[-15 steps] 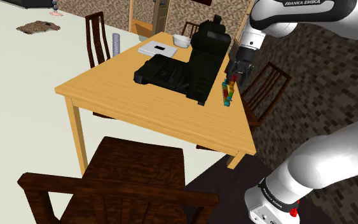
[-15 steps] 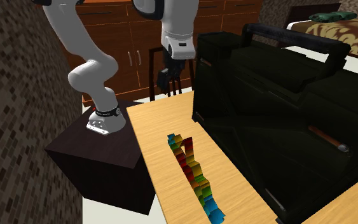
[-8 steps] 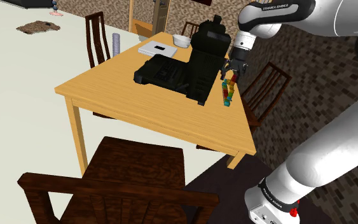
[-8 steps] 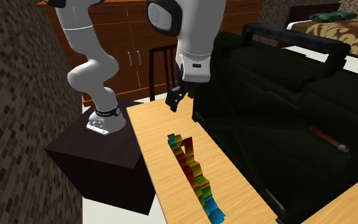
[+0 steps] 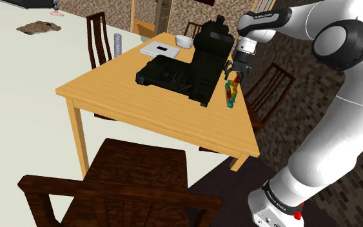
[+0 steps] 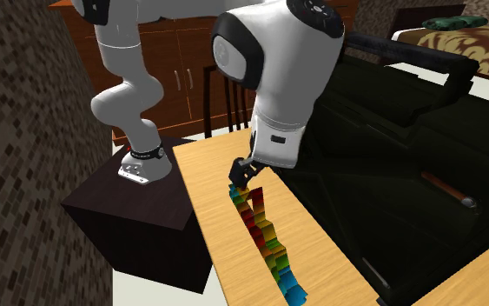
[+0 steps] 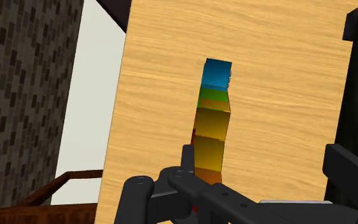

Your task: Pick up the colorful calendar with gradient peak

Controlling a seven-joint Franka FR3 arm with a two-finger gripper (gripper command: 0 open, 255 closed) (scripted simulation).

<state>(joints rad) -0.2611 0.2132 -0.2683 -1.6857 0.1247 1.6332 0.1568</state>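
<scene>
The calendar (image 5: 231,93) is a stepped row of red, yellow, green and blue blocks standing near the wooden table's edge (image 5: 246,143) beside a big black bag (image 5: 198,64). In the second exterior view the calendar (image 6: 267,236) runs along the table edge, and my gripper (image 6: 244,172) hangs above its part farther from the stand. My gripper (image 5: 231,69) is open. In the wrist view the calendar (image 7: 213,121) stretches away from my gripper (image 7: 266,168), close by one finger (image 7: 187,160), not clasped.
The black bag (image 6: 390,148) stands a hand's width from the calendar and my wrist. A white bowl (image 5: 184,41) and a flat white item (image 5: 159,49) lie at the table's far end. Dark wooden chairs (image 5: 138,184) surround the table. The stand (image 6: 142,209) sits beside the table edge.
My arm has swung over and come down, bringing the gripper from above and behind the table edge to above the calendar's part farther from the stand. The calendar has not moved.
</scene>
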